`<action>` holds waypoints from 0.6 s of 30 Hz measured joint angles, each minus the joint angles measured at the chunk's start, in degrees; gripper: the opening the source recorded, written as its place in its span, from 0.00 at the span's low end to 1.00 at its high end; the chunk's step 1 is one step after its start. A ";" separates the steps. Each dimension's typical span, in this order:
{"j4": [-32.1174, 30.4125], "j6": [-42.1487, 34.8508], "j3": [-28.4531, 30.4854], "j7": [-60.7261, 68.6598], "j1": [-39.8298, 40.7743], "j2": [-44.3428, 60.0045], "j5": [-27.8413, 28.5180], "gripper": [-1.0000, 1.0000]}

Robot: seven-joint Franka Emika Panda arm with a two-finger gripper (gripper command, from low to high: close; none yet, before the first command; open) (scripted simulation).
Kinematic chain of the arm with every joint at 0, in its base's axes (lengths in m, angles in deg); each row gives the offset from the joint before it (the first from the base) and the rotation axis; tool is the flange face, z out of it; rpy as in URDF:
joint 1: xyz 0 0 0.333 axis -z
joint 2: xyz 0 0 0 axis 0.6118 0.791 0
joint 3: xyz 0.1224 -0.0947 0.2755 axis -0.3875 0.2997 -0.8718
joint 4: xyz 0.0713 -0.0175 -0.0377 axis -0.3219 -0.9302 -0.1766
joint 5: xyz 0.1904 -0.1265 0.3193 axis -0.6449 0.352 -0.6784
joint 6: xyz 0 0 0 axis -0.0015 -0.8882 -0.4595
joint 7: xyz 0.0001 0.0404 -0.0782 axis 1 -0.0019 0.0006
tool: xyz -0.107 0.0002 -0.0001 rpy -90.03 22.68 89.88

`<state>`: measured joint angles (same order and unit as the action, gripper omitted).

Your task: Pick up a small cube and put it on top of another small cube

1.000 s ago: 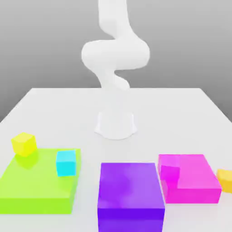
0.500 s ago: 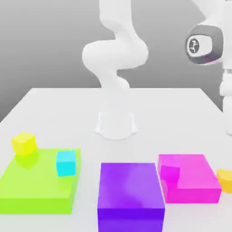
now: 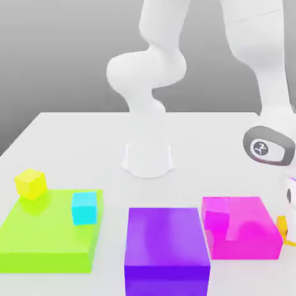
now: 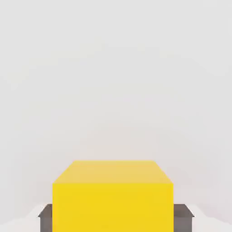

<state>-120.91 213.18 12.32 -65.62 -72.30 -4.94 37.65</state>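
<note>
The small orange-yellow cube (image 3: 280, 224) rests on the white table at the exterior view's right edge, just beyond the big magenta block (image 3: 248, 228); the hand covers most of it. My gripper (image 3: 289, 230) has come down over it. In the hand view the orange-yellow cube (image 4: 113, 199) sits between my two dark fingers (image 4: 45, 216), one at each side, and the gripper (image 4: 116, 217) is open around it. Other small cubes are a lemon-yellow one (image 3: 30, 183), a cyan one (image 3: 84, 207) on the green block and a magenta one (image 3: 217, 220).
Three big flat blocks line the front of the table: green (image 3: 40, 234) on the exterior view's left, purple (image 3: 166, 243) in the middle, magenta to the right. The arm's white base (image 3: 147, 159) stands mid-table behind them.
The arm has swung in from the exterior view's upper right and dropped its hand to the table, over the orange-yellow cube. The cubes and blocks have not moved.
</note>
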 joint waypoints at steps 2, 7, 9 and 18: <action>0.08 0.31 0.20 -0.12 -0.19 0.40 0.18 0.00; -1.95 -6.49 -3.16 3.40 2.35 -8.50 -4.49 0.00; -3.73 -8.75 -3.25 5.43 4.11 -12.72 -7.30 0.00; -12.79 -18.32 0.89 10.97 11.62 -31.75 -15.00 0.00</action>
<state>-133.70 194.87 13.21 -54.64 -60.67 -36.69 22.65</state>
